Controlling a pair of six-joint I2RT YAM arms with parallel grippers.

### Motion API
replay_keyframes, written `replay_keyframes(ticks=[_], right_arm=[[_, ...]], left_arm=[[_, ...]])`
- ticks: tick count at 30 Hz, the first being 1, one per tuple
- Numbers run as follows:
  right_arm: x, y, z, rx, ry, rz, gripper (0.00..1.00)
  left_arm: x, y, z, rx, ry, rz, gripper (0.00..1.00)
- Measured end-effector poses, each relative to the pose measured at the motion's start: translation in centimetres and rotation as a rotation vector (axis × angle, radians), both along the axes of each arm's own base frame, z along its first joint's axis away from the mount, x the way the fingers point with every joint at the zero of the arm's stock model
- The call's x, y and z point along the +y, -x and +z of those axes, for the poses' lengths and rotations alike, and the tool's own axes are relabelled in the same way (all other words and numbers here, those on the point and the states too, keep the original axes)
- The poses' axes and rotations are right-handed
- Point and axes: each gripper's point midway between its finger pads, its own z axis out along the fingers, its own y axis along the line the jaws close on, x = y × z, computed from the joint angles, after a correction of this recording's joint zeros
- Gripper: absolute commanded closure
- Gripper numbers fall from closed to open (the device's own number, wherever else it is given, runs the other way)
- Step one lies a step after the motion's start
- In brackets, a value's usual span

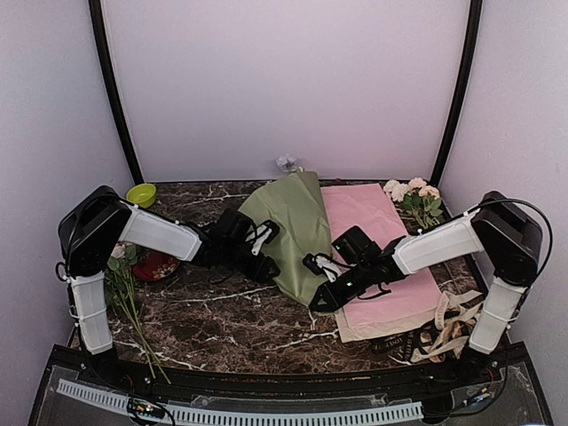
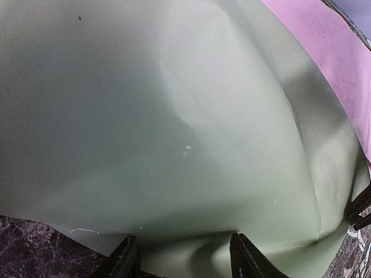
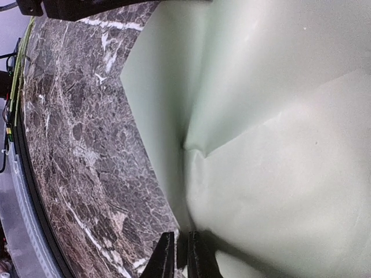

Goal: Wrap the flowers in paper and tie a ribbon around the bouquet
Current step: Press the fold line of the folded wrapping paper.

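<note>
The sage-green paper (image 1: 293, 226) is folded over into a bulging hump in the middle of the table. Of the flowers (image 1: 287, 163), only pale blossoms peek out at its far end. My left gripper (image 1: 266, 253) is open at the paper's left edge, its fingers (image 2: 124, 258) astride the green fold (image 2: 185, 145). My right gripper (image 1: 315, 288) is at the near edge, not quite shut, right at the paper's border, with the fingertips (image 3: 165, 258) almost touching. The black ribbon (image 1: 395, 342) lies at the front right.
A pink sheet (image 1: 382, 257) lies under my right arm. Pink-and-white blossoms (image 1: 413, 197) sit at the back right. More thin-stemmed flowers (image 1: 129, 302) lie at the left by a red bowl (image 1: 155, 264) and a green bowl (image 1: 141, 194). A cream ribbon (image 1: 448, 324) lies at the front right.
</note>
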Motion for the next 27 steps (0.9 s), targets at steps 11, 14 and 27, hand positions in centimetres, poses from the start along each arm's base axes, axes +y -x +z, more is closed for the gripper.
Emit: replay_keyframes(ticks=[11,14,27], right_arm=[[-1.4,0.7,2.8,-0.014,-0.007,-0.023,0.68],[-2.0,-1.6,5.3,-0.043,-0.064,-0.104,0.66],[-5.8,-7.1,1.2,0.164,-0.060,-0.402,0.47]], left_arm=[[0.4,-0.5,0.0,-0.006,-0.004,0.005,0.45],[0.4,-0.5,0.0,-0.007,-0.005,0.003,0.45],[0.4,-0.5,0.0,-0.008,-0.007,0.001,0.45]])
